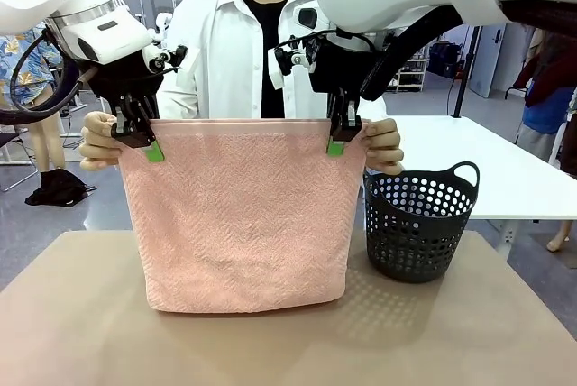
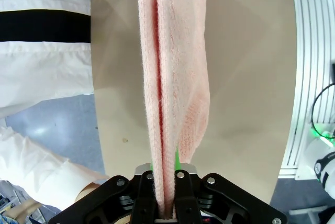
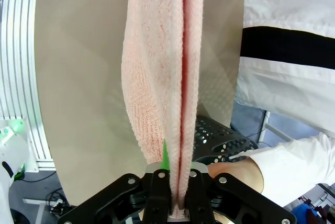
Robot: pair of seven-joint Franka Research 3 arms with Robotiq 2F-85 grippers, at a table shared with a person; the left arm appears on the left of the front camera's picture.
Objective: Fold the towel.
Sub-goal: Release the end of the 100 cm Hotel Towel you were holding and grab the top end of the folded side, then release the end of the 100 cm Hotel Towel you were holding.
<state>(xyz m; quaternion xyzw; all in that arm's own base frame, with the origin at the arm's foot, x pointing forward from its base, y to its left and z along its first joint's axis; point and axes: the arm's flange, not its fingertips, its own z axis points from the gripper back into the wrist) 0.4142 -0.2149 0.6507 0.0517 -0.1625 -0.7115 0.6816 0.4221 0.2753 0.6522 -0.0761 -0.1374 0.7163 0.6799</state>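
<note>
Left claw: the left gripper [image 1: 142, 141] is pressed together on the upper corner of the towel [image 1: 239, 224]. In the left wrist view, the left gripper [image 2: 166, 182] has two layers of the towel [image 2: 172, 51] pinched between its pads.
Hand beside it: the person's hand [image 1: 97, 142] holds the same top edge just outside the claw.
Towel: it hangs as a flat doubled sheet between the two claws over the table [image 1: 81, 332], with its lower edge at or just touching the tabletop.
Progress: one fold in half looks done, since both layers share the pinched edge. Laying it down and any further fold are left.
Right claw: the right gripper [image 1: 338, 138] is clamped on the other upper corner. In the right wrist view, the right gripper [image 3: 176, 182] likewise bites two layers of the towel [image 3: 162, 51].
Hand beside it: the person's other hand [image 1: 383, 145] grips the edge just outside that claw.
Basket: a dark perforated plastic basket [image 1: 419, 224] stands on the table just beside the towel's edge.
</note>
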